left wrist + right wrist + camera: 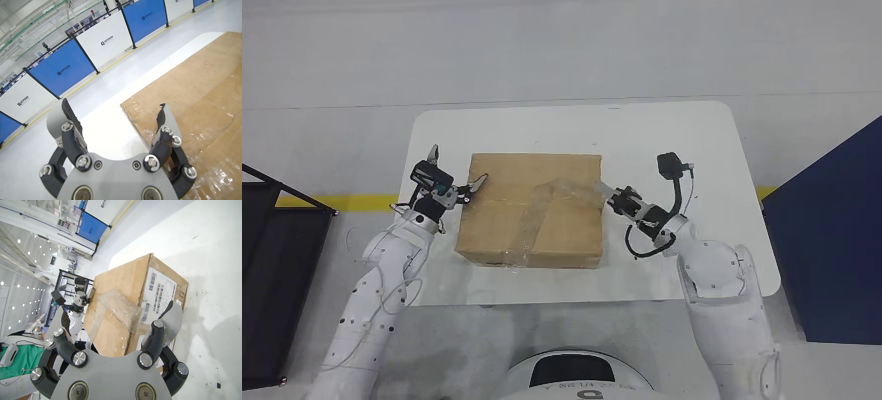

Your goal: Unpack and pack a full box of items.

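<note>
my left gripper (458, 166) is hanging spread wide at the left edge of the closed brown cardboard box (532, 215), with one fingertip over its top and the other out over the white rounded table (682, 130). the box is sitting mid-table, with a crumpled strip of clear tape (564, 190) standing loose on its lid. my right gripper (610, 195) is gaping open at the box's right top edge, just beside that tape.
</note>
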Tool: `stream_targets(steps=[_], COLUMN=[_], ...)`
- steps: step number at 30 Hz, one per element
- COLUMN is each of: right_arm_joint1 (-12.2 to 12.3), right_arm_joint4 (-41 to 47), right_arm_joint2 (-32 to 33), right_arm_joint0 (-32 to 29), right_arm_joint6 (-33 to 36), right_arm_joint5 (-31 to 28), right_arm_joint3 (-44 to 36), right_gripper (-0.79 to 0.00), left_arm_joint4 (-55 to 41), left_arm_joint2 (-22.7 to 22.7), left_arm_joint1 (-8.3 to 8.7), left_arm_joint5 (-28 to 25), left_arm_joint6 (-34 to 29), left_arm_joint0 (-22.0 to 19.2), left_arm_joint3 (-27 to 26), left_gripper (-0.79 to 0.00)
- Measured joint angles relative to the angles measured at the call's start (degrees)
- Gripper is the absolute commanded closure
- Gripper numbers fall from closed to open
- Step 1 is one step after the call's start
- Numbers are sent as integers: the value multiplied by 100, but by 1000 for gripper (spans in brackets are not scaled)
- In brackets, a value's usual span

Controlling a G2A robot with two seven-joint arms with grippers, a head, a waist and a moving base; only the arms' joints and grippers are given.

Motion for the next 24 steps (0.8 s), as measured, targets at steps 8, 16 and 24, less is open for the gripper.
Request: stream_targets(steps=[8,16,24], right_arm_joint1=[25,79,106], right_arm_joint4=[625,926,968], right_arm_joint2=[-70,-148,-439], right_arm_joint0=[105,117,389], right_arm_joint6=[-151,-59,-27], right_arm_joint5=[-209,-328,-150], right_arm_joint3=[120,139,346], right_gripper=[-785,-785,-785], left_arm_joint4=[23,-28,-64], left_arm_joint2=[20,-5,-22], left_arm_joint1=[-2,-3,-5], left_arm_joint5=[-4,-4,7], left_arm_joint6=[20,51,74], left_arm_joint0=[24,59,71], left_arm_joint3=[-37,-16,-26], left_gripper=[-785,-785,-785])
